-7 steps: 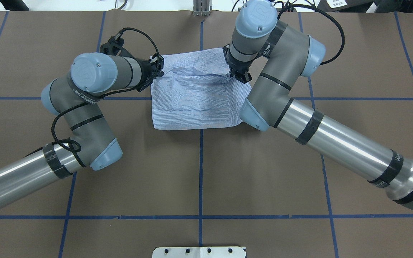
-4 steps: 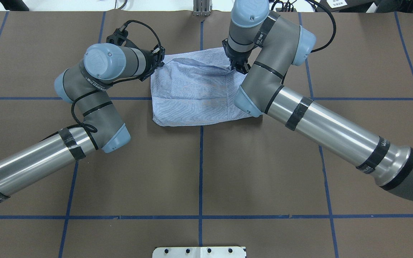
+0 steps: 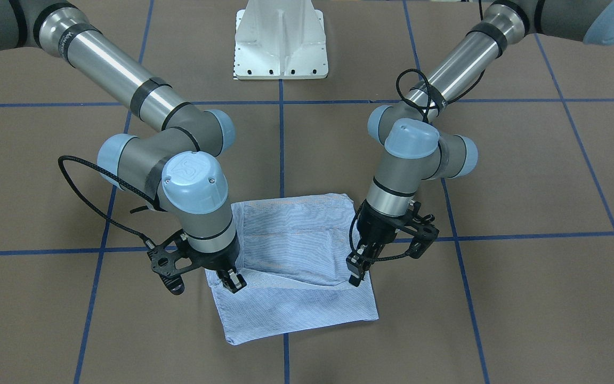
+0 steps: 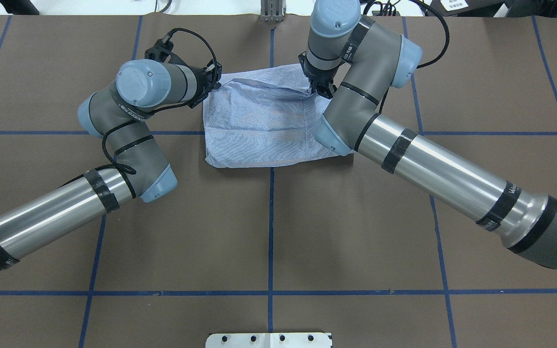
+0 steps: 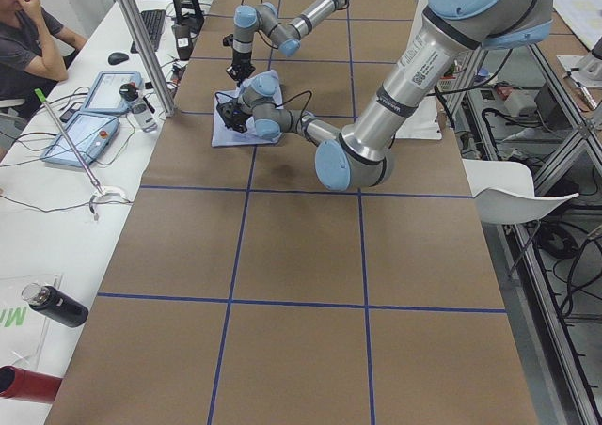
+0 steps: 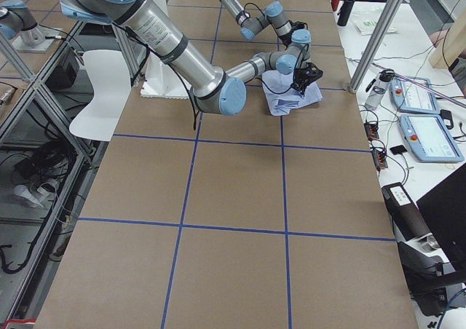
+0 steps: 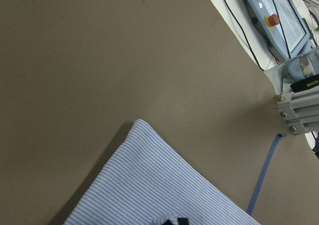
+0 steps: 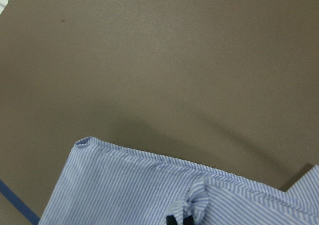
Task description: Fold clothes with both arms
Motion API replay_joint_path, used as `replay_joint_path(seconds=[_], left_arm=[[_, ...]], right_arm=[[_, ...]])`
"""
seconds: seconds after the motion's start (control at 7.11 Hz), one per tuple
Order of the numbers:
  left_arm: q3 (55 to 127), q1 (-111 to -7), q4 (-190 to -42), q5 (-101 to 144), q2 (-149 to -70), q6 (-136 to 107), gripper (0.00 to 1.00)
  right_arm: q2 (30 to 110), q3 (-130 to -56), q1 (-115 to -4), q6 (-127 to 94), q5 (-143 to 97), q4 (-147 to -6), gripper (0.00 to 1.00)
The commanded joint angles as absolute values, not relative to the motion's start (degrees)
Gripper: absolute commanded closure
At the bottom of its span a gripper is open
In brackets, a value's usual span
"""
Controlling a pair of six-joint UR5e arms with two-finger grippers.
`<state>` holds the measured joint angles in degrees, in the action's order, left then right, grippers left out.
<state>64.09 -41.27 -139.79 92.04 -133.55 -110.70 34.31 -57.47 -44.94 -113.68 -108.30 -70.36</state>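
Shirt (image 4: 259, 130): flat on the table (image 4: 269, 232), at its far middle, straight out from the base (image 3: 281, 40).
Left gripper (image 4: 214, 83): on the shirt's left edge, near its far corner.
Right gripper (image 4: 322, 91): on the shirt's right edge, near its far corner.
Upper cloth layer: spans between both grippers.

shirt (image 4: 259, 125): thin woven cloth, matt, with a fine blue-and-white pinstripe; softly creased, with a stitched hem along its edge in the right wrist view.
surface (image 4: 269, 232): brown paper-like covering, matt, smooth with a faint grain.
tape lines (image 4: 271, 217): blue, flat, slightly shinier than the covering.
left arm (image 4: 41, 227): brushed silver metal tube, glossy with bright streaks; grey matt joint housings; smooth pale blue plastic-looking caps.
right arm (image 4: 447, 169): same metal tube, housings and caps.
bands (image 4: 394, 150): black, matt, wrapped around the tubes.
left end effector (image 3: 355, 277): black, matt.
right end effector (image 3: 234, 281): black, matt.
base (image 3: 280, 42): white, smooth, faint sheen; top middle of the front-facing frame.
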Motion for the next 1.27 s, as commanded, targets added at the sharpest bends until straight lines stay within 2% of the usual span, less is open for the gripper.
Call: replay_joint_path(seconds=[0.0,0.14,0.56,0.7,0.84,0.98,1.12], left_arm=[[62.6,-41.9,-141.1,92.0,-133.7,-108.6,0.32],[62.4,-42.7,-141.2,92.1,-133.7,-108.2,0.31],[63.4,-46.4,-142.8,96.4,-133.3,-103.9,0.31],[66.8,-48.2,-142.1,100.1,-131.1,-98.8,0.30],[71.7,-49.8,-141.9,105.0,-126.2,-91.7,0.22],[77.4,-51.0,-141.1,106.9,-120.8,-83.1,0.01],[83.3,-51.7,-137.8,107.0,-116.2,-74.4,0.01]], right_arm=[[31.3,-52.6,-45.8,-112.9,-108.4,-67.6,0.24],[29.8,-51.2,-47.2,-111.8,-108.7,-67.2,0.00],[29.7,-51.3,-49.7,-106.7,-112.0,-67.3,0.00],[31.3,-53.7,-50.1,-101.4,-112.1,-67.7,0.00],[37.6,-60.7,-51.0,-96.6,-112.9,-67.9,0.00],[43.2,-66.5,-52.9,-88.8,-115.7,-69.7,0.00],[47.7,-72.2,-54.7,-79.7,-116.9,-73.7,0.00]])
